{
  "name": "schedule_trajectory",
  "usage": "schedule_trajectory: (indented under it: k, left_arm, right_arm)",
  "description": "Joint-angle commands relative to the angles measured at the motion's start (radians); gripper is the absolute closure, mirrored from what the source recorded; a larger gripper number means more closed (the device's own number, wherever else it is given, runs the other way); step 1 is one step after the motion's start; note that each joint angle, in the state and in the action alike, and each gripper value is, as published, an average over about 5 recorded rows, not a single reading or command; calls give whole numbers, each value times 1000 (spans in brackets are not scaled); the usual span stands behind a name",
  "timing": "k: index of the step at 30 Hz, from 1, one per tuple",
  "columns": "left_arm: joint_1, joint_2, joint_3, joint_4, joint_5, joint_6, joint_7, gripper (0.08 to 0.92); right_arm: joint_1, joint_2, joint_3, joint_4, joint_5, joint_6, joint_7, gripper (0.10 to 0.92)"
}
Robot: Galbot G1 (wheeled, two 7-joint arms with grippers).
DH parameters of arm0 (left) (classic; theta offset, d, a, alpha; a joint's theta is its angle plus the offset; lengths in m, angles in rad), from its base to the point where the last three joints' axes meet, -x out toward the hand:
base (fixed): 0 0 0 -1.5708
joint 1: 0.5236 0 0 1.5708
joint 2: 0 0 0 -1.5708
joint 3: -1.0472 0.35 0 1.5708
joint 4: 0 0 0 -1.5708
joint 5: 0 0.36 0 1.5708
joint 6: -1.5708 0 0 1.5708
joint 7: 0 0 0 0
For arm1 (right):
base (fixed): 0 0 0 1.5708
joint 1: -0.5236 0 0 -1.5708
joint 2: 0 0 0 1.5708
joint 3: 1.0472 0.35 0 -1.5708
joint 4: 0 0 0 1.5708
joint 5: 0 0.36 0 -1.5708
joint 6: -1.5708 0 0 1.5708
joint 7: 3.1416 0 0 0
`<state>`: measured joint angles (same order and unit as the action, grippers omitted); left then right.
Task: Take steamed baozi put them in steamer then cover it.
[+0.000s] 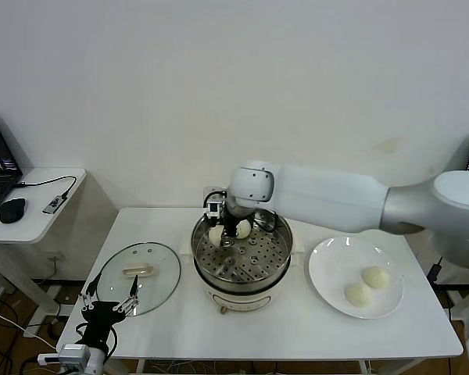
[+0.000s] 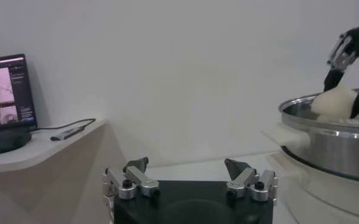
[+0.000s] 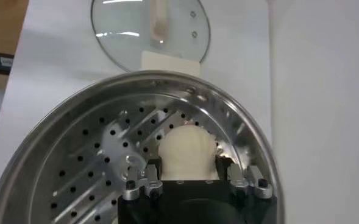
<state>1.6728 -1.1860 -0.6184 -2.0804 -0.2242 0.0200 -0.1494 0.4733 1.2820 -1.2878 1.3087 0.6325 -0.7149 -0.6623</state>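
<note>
Right gripper (image 1: pixel 226 232) reaches into the steamer (image 1: pixel 242 254) at frame centre, fingers clamped on a baozi (image 3: pixel 187 152) near the back of the perforated floor (second bun (image 1: pixel 243 228) just beside it). Two baozi (image 1: pixel 367 286) remain on the white plate (image 1: pixel 328 266), lower right. Glass cover (image 1: pixel 139 276) lies lower left. Left gripper (image 1: pixel 109 295) hovers released at the cover's near edge.

Steamer (image 1: pixel 241 264): table centre.
Cover (image 1: pixel 138 277): flat, left of steamer.
Plate (image 1: pixel 325 275): right of steamer, bearing two baozi (image 1: pixel 367 286).
Steamer's rear: two buns (image 1: pixel 230 231).
</note>
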Motion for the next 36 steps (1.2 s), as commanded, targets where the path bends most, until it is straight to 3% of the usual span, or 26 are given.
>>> schedule_trajectory:
  k: [1,6,14,17,25,36]
  left_arm:
    - [0,0,-1,0,0,-1,0,177]
    - [-2,-1,2,3,1,-1,0,177]
    - [-2,4,7,7,2,-1,0,177]
    - [1,8,7,6,2,-1,0,177]
    - [6,17,7,2,1,0,1,177]
    - [22,24,20,-10,8,0,0,177]
  right_arm:
    - [-45,66,-3,-52,6,-11,20,474]
    - [-41,57,-5,-43,0,-12,7,457]
    - [58,-50,4,40,-47,-2,-143,251]
    - [115,-143,20,84,-92,32,-246,211]
    - [250,-447,-7,255,-187,144,-415,202]
    - [231,-888,-63,430,-405,343,-512,203]
